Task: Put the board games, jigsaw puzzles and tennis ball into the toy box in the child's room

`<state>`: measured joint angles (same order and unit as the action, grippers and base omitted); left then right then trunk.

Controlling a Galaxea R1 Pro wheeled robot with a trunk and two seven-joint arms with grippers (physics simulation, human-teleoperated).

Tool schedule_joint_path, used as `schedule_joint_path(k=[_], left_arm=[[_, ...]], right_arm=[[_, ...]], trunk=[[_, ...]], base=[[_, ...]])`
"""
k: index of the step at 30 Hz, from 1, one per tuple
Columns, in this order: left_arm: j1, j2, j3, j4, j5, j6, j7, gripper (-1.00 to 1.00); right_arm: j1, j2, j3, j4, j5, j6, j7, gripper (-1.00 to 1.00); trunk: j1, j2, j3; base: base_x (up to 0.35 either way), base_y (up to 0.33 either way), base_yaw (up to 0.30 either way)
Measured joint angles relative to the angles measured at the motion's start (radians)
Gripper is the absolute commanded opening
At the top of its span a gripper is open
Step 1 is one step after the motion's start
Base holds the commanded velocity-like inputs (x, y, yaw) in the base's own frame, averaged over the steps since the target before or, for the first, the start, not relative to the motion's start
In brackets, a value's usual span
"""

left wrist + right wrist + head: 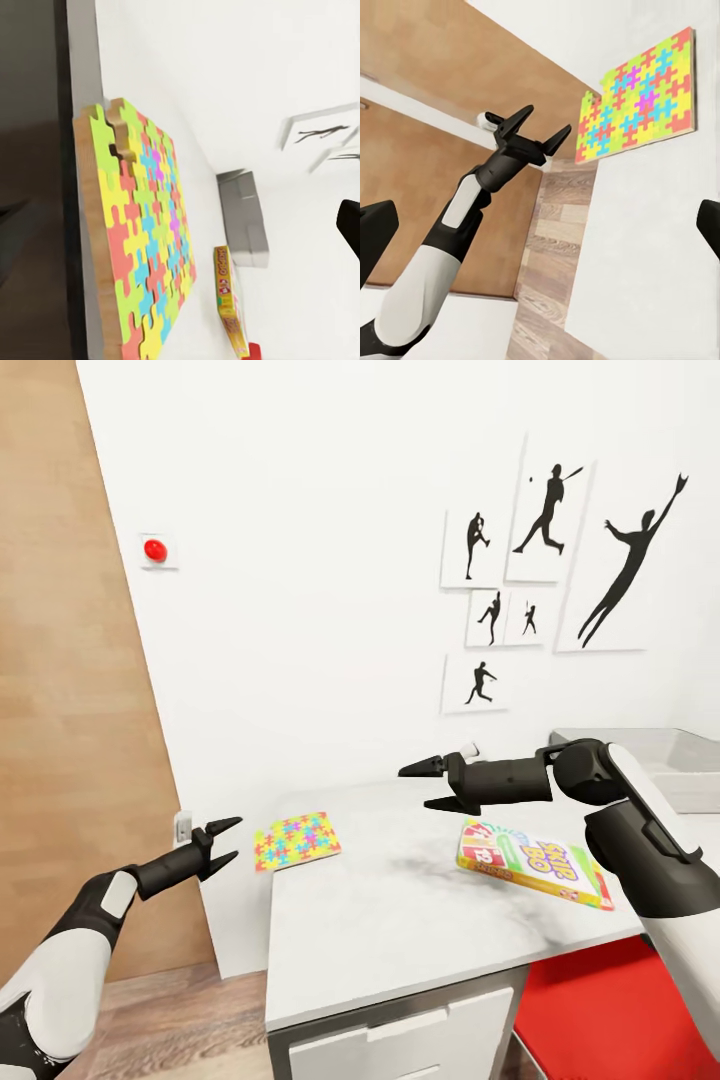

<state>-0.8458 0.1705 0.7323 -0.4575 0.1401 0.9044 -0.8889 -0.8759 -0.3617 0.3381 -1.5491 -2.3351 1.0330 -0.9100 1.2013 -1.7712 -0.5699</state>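
A multicoloured jigsaw puzzle (296, 840) (142, 247) (637, 94) lies flat at the left edge of the light-grey table (400, 920). Just off that edge, level with the puzzle, my left gripper (226, 842) (534, 132) hangs open and empty. A yellow, green and red board game (535, 863) (229, 300) lies further right on the table. My right gripper (432, 784) hovers open above the tabletop between the two, holding nothing. The grey toy box (680, 760) (244, 217) stands at the table's far right. The tennis ball and the bed are out of view.
A white wall with black baseball-player pictures (545, 520) and a red button (155, 550) backs the table. A wood panel (70, 710) stands to the left over plank floor (190, 1020). A red chair seat (600, 1010) sits under the table's right front, beside white drawers (400, 1045).
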Motion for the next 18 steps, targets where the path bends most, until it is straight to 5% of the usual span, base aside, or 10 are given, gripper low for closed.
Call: schedule_joint_path(k=[18], left_arm=[[0.0,0.002,0.0,0.0,0.0,-0.003,-0.01,1.0]], right_arm=[[0.0,0.002,0.0,0.0,0.001,0.001,0.0,1.0]], trunk=[[0.0,0.0,0.003]], base=[[0.0,0.0,-0.015]])
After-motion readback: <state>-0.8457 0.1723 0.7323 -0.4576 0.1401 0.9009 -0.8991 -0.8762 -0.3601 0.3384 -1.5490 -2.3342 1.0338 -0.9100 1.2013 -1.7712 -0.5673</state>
